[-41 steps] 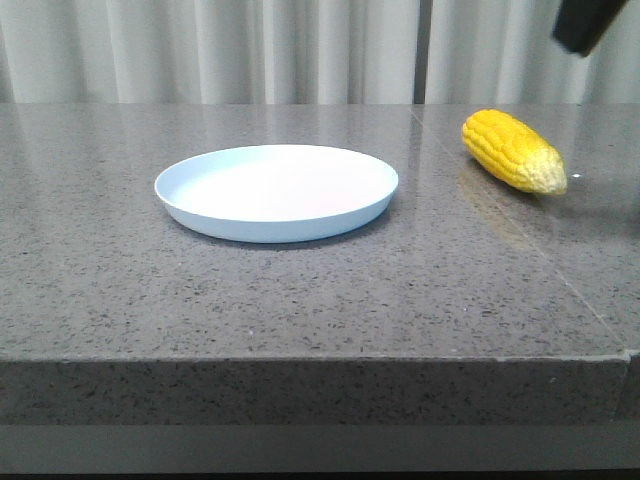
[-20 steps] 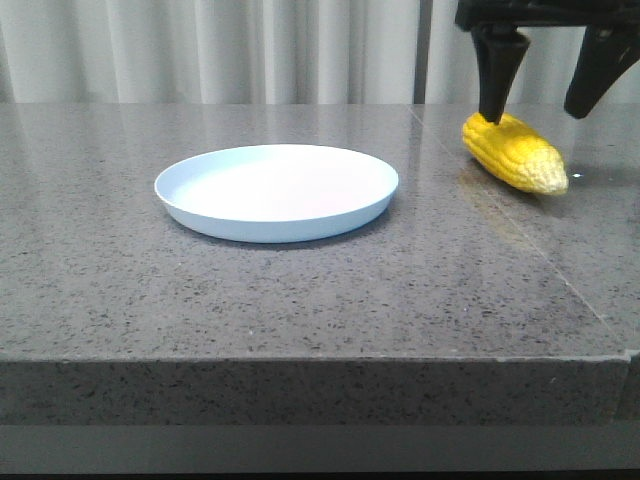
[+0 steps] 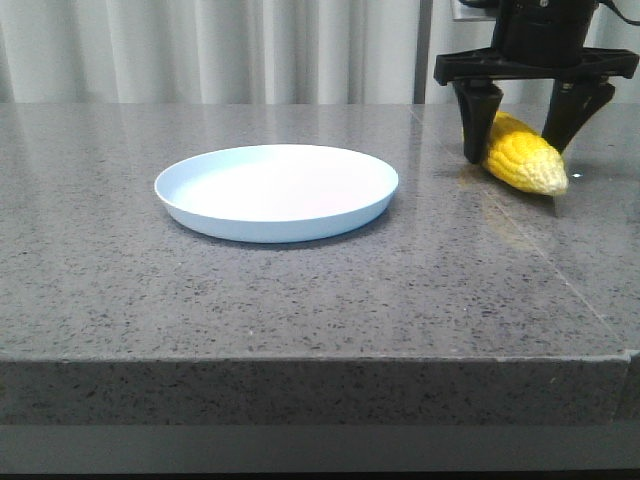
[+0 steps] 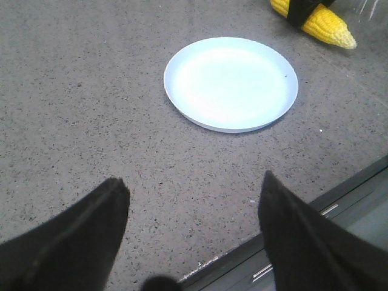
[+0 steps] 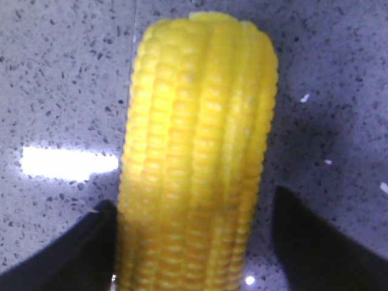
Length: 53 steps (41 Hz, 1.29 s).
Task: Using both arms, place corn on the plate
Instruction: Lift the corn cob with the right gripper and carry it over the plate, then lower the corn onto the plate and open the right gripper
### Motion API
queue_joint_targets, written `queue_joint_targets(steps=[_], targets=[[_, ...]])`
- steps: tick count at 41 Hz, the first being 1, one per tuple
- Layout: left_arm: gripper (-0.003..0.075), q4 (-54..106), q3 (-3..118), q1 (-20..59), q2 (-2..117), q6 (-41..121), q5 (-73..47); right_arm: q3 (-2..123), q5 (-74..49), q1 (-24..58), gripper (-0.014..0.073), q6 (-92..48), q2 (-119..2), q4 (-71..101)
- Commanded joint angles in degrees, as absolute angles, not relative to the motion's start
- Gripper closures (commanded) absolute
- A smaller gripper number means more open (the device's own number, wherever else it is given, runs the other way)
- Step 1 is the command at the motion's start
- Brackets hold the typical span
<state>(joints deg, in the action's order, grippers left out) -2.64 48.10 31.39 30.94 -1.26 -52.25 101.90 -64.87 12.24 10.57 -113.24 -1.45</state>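
**Operator:** Since half a second ago my right gripper (image 3: 520, 150) has dropped lower, so its fingers now straddle the corn (image 3: 527, 160).

**Listener:** Where is the corn?

**Operator:** Lying on the grey table (image 3: 300, 290), well to the right of the plate (image 3: 276, 190), pale tip toward me. My right jaws stand wide, not yet squeezing; one finger looks to be touching the cob.

**Listener:** And your other arm?

**Operator:** My left gripper (image 4: 191, 233) hangs wide and empty on the plate's near side.

**Listener:** Risks?

**Operator:** I judge the round cob may roll or pivot away if one finger presses first.
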Motion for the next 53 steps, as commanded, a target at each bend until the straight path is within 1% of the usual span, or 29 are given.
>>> queue_joint_targets(steps=[1,3,5,15,23,32,43,44,47,53], targets=[[0.0261,-2.4,49.5,31.9,31.3,-1.7,-48.2,103.7,-64.6,12.0,0.0254,10.5,-110.1,-0.4],[0.0261,-2.4,49.5,31.9,31.3,-1.7,-48.2,103.7,-64.6,12.0,0.0302,10.5,-110.1,0.0],[0.0261,-2.4,49.5,31.9,31.3,-1.7,-48.2,103.7,-64.9,12.0,0.0325,10.5,-110.1,0.0],[0.0261,-2.4,49.5,31.9,31.3,-1.7,-48.2,108.6,-70.6,13.0,0.0326,10.4,-108.4,1.6],[0.0260,-2.4,49.5,31.9,31.3,-1.7,-48.2,116.6,-76.6,18.3,0.0326,10.4,-107.0,4.1],[0.0261,-2.4,49.5,31.9,31.3,-1.7,-48.2,118.7,-75.4,26.4,0.0324,11.6,-108.0,6.4],[0.0261,-2.4,49.5,31.9,31.3,-1.7,-48.2,118.6,-71.3,32.1,0.0320,18.7,-113.8,7.2],[0.0261,-2.4,49.5,31.9,31.3,-1.7,-48.2,118.6,-70.9,32.3,0.0311,19.0,-114.2,7.2],[0.0261,-2.4,49.5,31.9,31.3,-1.7,-48.2,118.6,-70.1,32.7,0.0243,19.2,-115.6,7.2],[0.0261,-2.4,49.5,31.9,31.3,-1.7,-48.2,118.6,-69.8,32.7,0.0002,19.5,-116.7,7.3]])
